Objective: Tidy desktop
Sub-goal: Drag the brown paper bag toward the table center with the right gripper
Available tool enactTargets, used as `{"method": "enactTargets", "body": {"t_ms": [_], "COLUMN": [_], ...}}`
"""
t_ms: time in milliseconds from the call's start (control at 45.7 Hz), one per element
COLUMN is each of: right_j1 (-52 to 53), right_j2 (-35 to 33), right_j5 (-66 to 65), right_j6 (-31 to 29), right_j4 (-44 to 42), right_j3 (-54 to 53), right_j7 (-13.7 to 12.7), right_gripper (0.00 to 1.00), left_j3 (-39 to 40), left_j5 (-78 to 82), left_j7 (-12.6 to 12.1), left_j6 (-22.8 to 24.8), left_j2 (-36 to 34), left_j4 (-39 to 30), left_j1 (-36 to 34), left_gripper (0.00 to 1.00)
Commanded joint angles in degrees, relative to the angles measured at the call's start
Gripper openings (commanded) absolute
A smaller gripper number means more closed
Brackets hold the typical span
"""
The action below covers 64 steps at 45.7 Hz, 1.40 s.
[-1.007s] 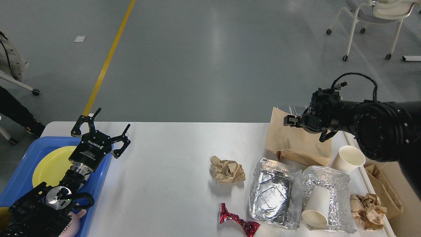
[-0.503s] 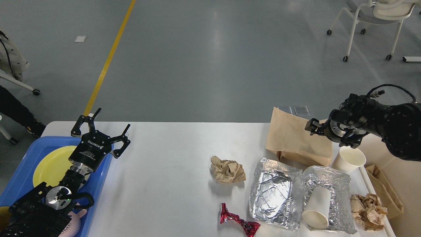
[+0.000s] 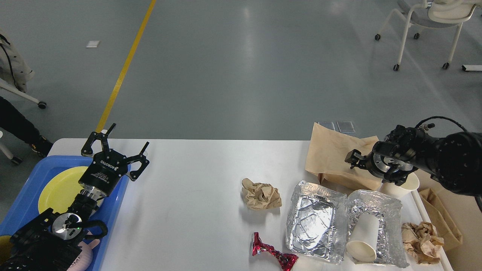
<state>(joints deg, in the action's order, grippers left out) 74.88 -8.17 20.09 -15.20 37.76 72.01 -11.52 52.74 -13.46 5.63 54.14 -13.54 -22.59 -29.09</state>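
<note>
The white desktop (image 3: 196,195) carries litter on its right half: a crumpled brown paper ball (image 3: 261,194), a red foil wrapper (image 3: 272,256), an open foil container (image 3: 315,220), a paper cup lying on its side (image 3: 363,238), a flat brown paper bag (image 3: 339,156), an upright paper cup (image 3: 404,184) and a second crumpled paper (image 3: 421,241). My left gripper (image 3: 115,146) is open and empty above the blue tray's far edge. My right gripper (image 3: 354,158) hovers low over the paper bag, seen end-on and dark.
A blue tray (image 3: 22,203) at the left holds a yellow plate (image 3: 60,188). A cream bin (image 3: 463,210) with a brown bag in it stands at the table's right edge. Chairs stand on the grey floor at far right and left.
My right arm swung right and came down from above the paper bag to just over its right end, beside the upright cup. The left arm has not moved.
</note>
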Motion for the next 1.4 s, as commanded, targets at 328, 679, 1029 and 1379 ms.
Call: {"method": "enactTargets", "body": {"t_ms": [328,679,1029,1379], "right_j1": [-3.2,-3.2,-2.8,6.6], "right_j2": [0.4,0.4,0.2,-2.2], "right_j5": [-0.4,-0.5,-0.5,-0.6], "right_j6": [2.5,1.6,3.1,-3.3], "right_j4": [-0.6,-0.3,-0.5,3.4], "right_j3": [-0.8,-3.2,-4.6,-5.0], "right_j7": [0.5,1.8,2.6,2.6], "right_gripper": [0.54,0.0,0.0,0.0], "left_j3": [0.0,0.0,0.0,0.0], "left_j5": [0.0,0.0,0.0,0.0], "left_j7": [0.0,0.0,0.0,0.0], "left_j6": [0.0,0.0,0.0,0.0], "left_j2": [0.0,0.0,0.0,0.0], "left_j4": [0.0,0.0,0.0,0.0], "left_j1": [0.0,0.0,0.0,0.0], "left_gripper": [0.99,0.99,0.99,0.99]}}
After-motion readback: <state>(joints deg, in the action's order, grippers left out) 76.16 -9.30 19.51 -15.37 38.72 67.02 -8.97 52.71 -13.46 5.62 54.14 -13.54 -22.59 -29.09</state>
